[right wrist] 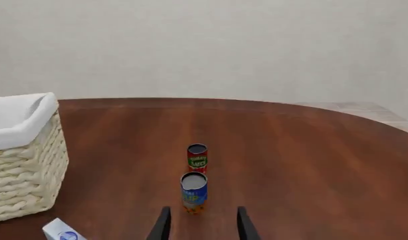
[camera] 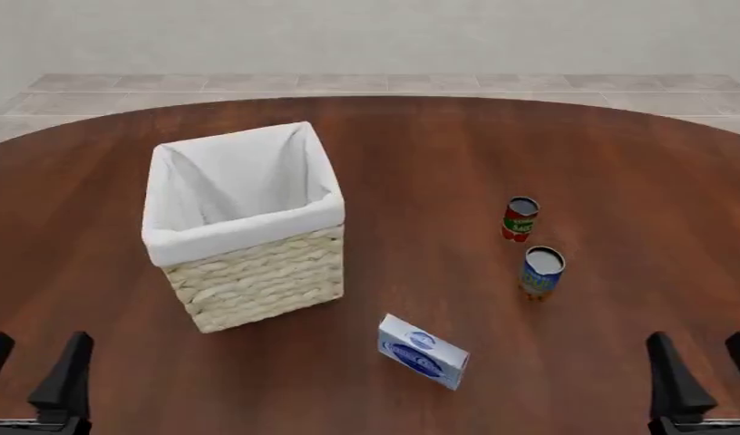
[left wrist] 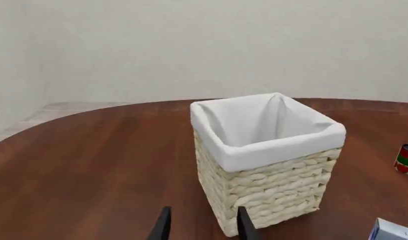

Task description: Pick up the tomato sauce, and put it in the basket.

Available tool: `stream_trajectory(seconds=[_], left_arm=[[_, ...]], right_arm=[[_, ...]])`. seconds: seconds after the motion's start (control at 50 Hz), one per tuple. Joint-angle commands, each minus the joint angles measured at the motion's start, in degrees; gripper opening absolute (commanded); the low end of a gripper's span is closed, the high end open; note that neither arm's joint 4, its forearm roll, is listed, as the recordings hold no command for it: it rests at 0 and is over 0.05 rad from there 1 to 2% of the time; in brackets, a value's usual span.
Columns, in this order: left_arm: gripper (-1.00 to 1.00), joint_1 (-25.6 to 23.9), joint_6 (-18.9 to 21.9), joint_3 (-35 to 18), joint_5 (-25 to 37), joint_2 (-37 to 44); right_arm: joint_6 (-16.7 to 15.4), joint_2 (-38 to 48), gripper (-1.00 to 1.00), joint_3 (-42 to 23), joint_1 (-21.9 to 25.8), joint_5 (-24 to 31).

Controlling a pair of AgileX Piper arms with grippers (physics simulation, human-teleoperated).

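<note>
Since the small cylindrical tomato sauce can with its red label, green band and silvery top stands upright on the right half of the round dark wooden table, the right gripper is plainly the nearer of the 2 and the likely one to fetch it. Its fingers are spread apart and hold nothing. From that gripper the can lies forward and somewhat to the left, and in the right wrist view it sits almost dead ahead, directly behind the blue cylindrical can with a yellow label. That blue can stands just beside the tomato sauce on the near side, so a straight reach would probably meet it first; an approach from above or from the side looks safer. The can's long axis is vertical, which suits a sideways pinch around its body. The left gripper is likewise parted and empty, well apart from the can. The large square woven straw-coloured basket with a white cloth liner stands on the left half, with a blue-and-white carton lying between the 2 grippers
</note>
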Motion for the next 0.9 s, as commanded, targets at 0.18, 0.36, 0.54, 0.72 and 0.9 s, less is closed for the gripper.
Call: stream_trajectory(seconds=[0.18,0.36,0.54,0.72,0.9], left_arm=[[1.00,0.00,0.00,-0.16,-0.07,0.28],[1.00,0.00,0.00,-0.16,-0.07,0.28],[1.00,0.00,0.00,-0.16,-0.07,0.28],[1.00,0.00,0.00,-0.16,-0.07,0.28],[1.00,0.00,0.00,-0.16,-0.07,0.28]], right_arm=[[0.14,1.37,1.00,-0.11,0.31,-0.71],[0.37,1.99,1.00,-0.05,0.69,-0.89],[0.27,7.35,1.00,-0.38,0.15,-5.01],[0.07,15.33,1.00,-5.17,0.37,-7.85],[-1.98,28.17,1.00,-11.43,1.51,-10.62]])
